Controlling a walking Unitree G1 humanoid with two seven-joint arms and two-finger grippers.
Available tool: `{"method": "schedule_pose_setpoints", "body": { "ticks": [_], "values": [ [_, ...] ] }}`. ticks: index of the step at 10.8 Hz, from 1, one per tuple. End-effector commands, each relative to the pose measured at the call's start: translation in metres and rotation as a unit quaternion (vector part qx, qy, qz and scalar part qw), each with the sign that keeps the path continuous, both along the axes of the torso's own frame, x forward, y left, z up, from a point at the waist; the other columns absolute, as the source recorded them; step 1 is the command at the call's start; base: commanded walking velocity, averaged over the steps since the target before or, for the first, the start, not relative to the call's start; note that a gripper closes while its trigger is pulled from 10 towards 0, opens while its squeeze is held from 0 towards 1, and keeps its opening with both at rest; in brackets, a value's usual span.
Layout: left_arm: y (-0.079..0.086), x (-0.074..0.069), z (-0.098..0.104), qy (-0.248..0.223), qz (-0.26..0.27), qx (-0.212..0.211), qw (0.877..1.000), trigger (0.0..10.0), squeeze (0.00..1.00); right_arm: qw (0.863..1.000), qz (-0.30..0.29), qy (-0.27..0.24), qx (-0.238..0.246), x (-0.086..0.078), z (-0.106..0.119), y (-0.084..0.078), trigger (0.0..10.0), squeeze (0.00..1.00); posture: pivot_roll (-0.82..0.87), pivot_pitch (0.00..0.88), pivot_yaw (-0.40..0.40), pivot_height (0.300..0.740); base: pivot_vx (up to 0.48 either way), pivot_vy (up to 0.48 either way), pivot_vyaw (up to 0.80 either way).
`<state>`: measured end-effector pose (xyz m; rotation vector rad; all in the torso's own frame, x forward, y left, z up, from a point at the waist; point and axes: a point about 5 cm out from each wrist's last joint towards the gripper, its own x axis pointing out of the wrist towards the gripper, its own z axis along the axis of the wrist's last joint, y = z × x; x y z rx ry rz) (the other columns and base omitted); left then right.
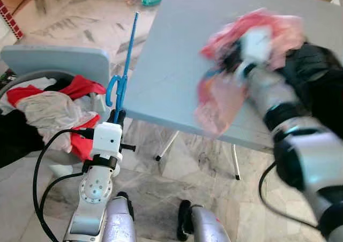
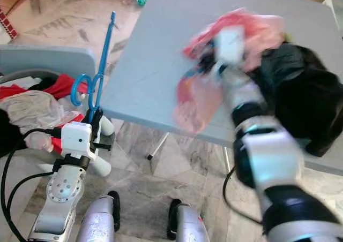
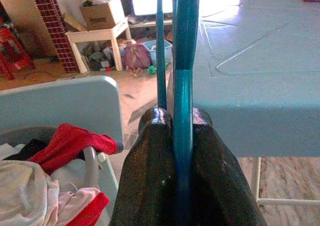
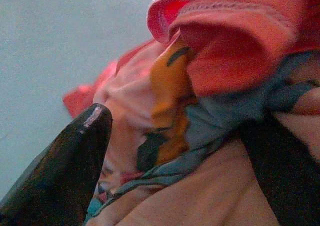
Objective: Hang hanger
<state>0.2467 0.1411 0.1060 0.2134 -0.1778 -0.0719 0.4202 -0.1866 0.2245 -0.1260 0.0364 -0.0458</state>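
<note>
Blue plastic marks the hanger, which stands upright at the left of the scene, its hook curling just beside the near-left edge of the grey desk. The left gripper has its fingers pressed tight on the hanger's stem. On the right, the right gripper is at a pink and red garment lying on the desk beside a black cloth; whether its fingers pinch the fabric I cannot tell. This looks like the step of gathering the garment to bring it to the hanger. The next move would call for lifting the cloth clear and lining up its opening with the hanger's arm. A printed brand name can be made out on a cardboard box in the background.
</note>
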Motion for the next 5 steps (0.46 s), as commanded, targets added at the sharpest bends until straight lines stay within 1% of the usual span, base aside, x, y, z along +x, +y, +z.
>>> {"method": "schedule_pose_setpoints", "body": {
  "ticks": [1,2,3,4,5],
  "values": [
    [-0.002,-0.002,0.001,-0.001,0.002,0.003,1.000,10.0,0.00,0.998,-0.052,-0.041,0.000,0.000,0.021,-0.019,10.0,1.00,0.19,0.226,-0.138,0.740,0.000,0.000,0.00],
    [-0.001,-0.002,0.001,0.000,0.001,0.002,1.000,10.0,0.00,0.997,-0.048,-0.066,0.016,0.001,0.033,-0.020,10.0,1.00,0.19,0.224,-0.136,0.740,0.000,0.000,0.00],
    [-0.002,0.000,0.002,-0.001,-0.002,0.003,1.000,10.0,0.00,0.997,0.002,-0.073,0.030,0.003,0.036,-0.009,10.0,1.00,0.18,0.219,-0.130,0.740,0.000,0.000,0.00],
    [-0.003,0.001,0.001,-0.001,-0.004,0.005,1.000,10.0,0.00,0.995,0.067,-0.075,0.023,0.003,0.034,0.003,10.0,1.00,0.17,0.212,-0.128,0.740,0.000,0.000,0.00],
    [-0.002,0.002,0.000,0.001,-0.010,0.008,1.000,10.0,0.00,0.983,0.159,-0.087,0.010,-0.002,0.028,0.013,10.0,0.58,0.16,0.204,-0.127,0.740,0.000,0.000,0.00]
  ]
}}
